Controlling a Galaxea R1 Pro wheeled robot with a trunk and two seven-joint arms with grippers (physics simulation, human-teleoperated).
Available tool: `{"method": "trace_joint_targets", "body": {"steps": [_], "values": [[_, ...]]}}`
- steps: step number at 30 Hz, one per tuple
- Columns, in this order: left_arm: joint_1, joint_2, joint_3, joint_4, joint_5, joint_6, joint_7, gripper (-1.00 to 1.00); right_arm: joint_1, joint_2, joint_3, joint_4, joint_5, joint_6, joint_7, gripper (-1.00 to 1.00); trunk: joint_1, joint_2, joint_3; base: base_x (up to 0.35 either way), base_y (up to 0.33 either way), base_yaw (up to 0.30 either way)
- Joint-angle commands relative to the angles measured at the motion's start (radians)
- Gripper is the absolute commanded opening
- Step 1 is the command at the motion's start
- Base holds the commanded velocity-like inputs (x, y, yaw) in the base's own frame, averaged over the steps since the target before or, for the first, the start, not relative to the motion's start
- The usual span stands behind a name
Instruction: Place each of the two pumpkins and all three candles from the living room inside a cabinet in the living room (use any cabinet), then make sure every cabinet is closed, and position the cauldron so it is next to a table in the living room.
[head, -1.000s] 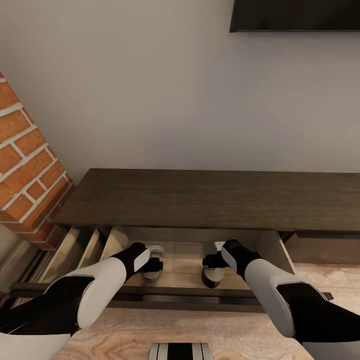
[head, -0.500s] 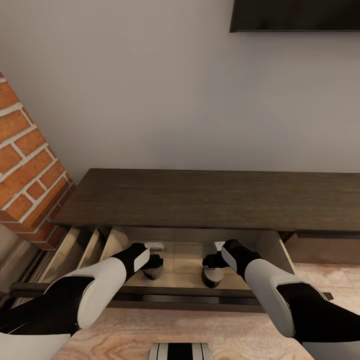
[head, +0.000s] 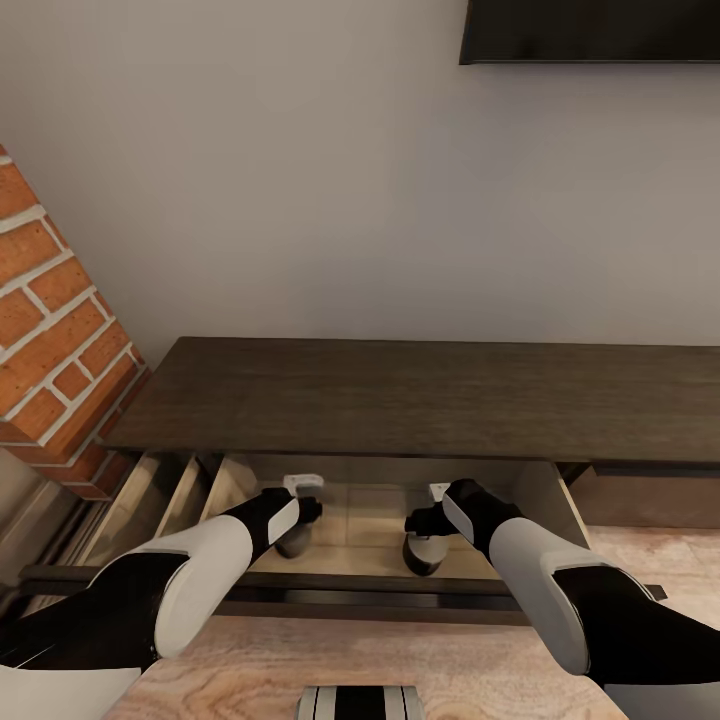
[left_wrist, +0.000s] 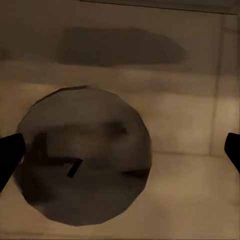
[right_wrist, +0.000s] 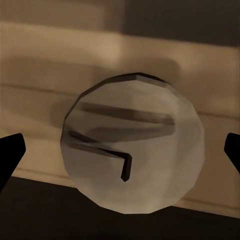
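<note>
The dark-brown cabinet (head: 420, 395) has a wide drawer (head: 380, 585) pulled out, lined in pale wood. Two squat candles lie on its floor. The left candle (head: 293, 545) sits just under my left gripper (head: 303, 497); in the left wrist view this candle (left_wrist: 85, 160) rests in shadow between spread fingertips (left_wrist: 10, 155), and the left gripper (left_wrist: 120, 160) is open above it. The right candle (head: 424, 557) lies below my right gripper (head: 428, 505). In the right wrist view that candle (right_wrist: 132, 150), with its bent wick, sits free between the wide-open right gripper (right_wrist: 120, 155).
A brick fireplace (head: 50, 330) stands at the left, close to my left arm. A second pulled-out drawer (head: 150, 500) lies beside it. A black TV (head: 590, 30) hangs on the wall above. Light wood floor (head: 300, 660) runs in front of the cabinet.
My left gripper has lifted and drawn back from the left candle, which stays on the drawer floor. The right arm and its candle have not moved.
</note>
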Motion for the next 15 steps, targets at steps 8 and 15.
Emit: {"method": "trace_joint_targets", "body": {"steps": [8, 15], "values": [[-0.001, 0.000, 0.002, 0.000, 0.007, -0.021, 0.007, 1.00, 0.000, 0.000, 0.005, -0.002, -0.001, 0.005, 0.003, 1.00, 0.000, 0.000, -0.001, 0.000, 0.000, 0.000], [-0.001, 0.000, 0.002, 0.001, 0.008, -0.020, 0.007, 1.00, 0.000, 0.000, 0.005, -0.002, 0.000, 0.005, 0.003, 1.00, -0.001, 0.000, 0.007, 0.000, 0.000, 0.000]]}}
